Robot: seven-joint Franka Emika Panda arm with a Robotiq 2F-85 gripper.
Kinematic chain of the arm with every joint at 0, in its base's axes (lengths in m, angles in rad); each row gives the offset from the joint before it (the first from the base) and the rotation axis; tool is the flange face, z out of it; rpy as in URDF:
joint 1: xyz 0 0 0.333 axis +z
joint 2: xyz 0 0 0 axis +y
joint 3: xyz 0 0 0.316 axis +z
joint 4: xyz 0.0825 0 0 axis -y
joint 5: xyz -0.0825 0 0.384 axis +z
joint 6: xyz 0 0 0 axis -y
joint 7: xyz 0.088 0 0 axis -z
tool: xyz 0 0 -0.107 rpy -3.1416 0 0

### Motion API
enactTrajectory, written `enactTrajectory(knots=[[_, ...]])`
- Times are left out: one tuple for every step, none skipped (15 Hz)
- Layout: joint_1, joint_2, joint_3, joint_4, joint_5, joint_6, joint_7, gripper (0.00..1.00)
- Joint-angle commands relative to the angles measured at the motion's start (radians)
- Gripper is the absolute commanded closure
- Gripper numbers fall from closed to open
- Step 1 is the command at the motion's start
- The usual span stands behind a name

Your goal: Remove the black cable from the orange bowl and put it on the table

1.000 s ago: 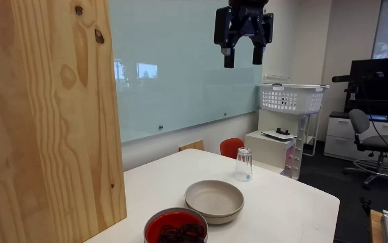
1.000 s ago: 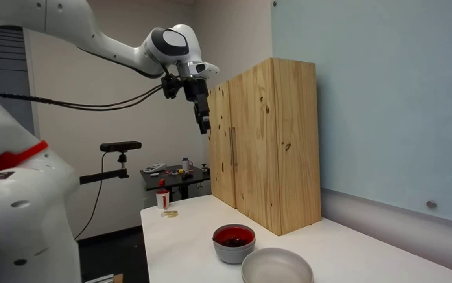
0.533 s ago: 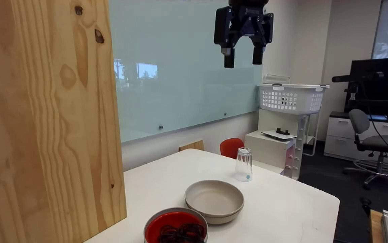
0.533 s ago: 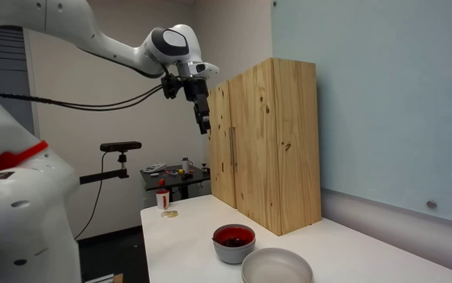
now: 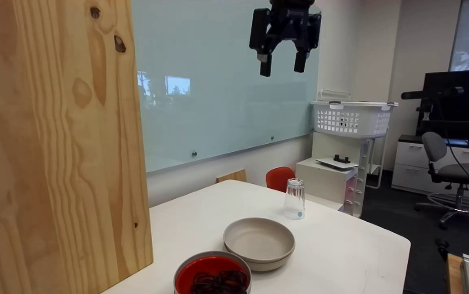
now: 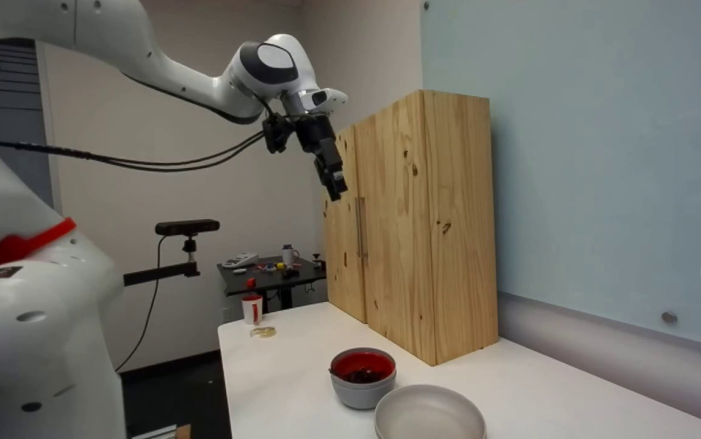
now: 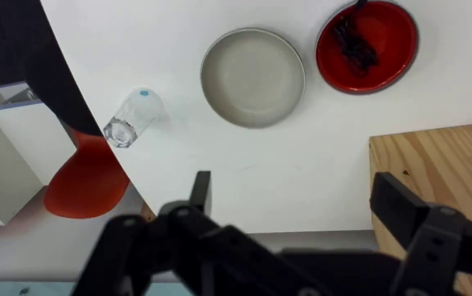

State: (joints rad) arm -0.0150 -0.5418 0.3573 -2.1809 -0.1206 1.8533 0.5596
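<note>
The black cable point(image 5: 220, 282) lies in a loose tangle inside the orange bowl point(image 5: 190, 272). In the wrist view the cable point(image 7: 355, 47) lies toward the left of the bowl point(image 7: 398, 49), with one end reaching over the far rim. In an exterior view the cable point(image 6: 362, 376) shows as a dark bunch within the bowl, whose outside point(image 6: 359, 397) is grey. The bowl stands on the white table point(image 5: 340, 245). My gripper point(image 5: 282, 70) is open and empty, high above the table. The gripper also shows in an exterior view point(image 6: 338, 192) and the wrist view point(image 7: 292, 176).
A beige-grey bowl point(image 7: 252, 78) stands right beside the orange bowl. An upturned clear glass point(image 5: 294, 200) stands near the table edge. A tall plywood cabinet point(image 6: 411, 231) stands on the table close to the gripper. A white-and-red mug point(image 6: 252, 309) and a tape roll point(image 6: 263, 331) are at the far end.
The gripper stays still at first, then moves left and slightly up in an exterior view, right and up in an exterior view, and tilts a little. Cable and bowls have not moved.
</note>
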Motion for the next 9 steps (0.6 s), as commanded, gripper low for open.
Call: enactTrajectory(knots=[[0.038,0.118,-0.054,0.033,0.055,0.022,-0.037,0.0],[0.045,0.152,-0.065,0.041,0.092,0.031,-0.047,0.0],[0.053,0.187,-0.074,0.042,0.119,0.05,-0.06,0.0],[0.059,0.224,-0.085,0.052,0.144,0.05,-0.074,0.0],[0.066,0.26,-0.094,0.068,0.166,0.039,-0.091,0.0],[0.071,0.296,-0.101,0.084,0.18,0.016,-0.104,0.0],[0.075,0.327,-0.106,0.1,0.191,-0.013,-0.11,0.0],[0.078,0.353,-0.11,0.112,0.194,-0.049,-0.107,0.0],[0.077,0.382,-0.107,0.128,0.179,-0.095,-0.072,0.0]])
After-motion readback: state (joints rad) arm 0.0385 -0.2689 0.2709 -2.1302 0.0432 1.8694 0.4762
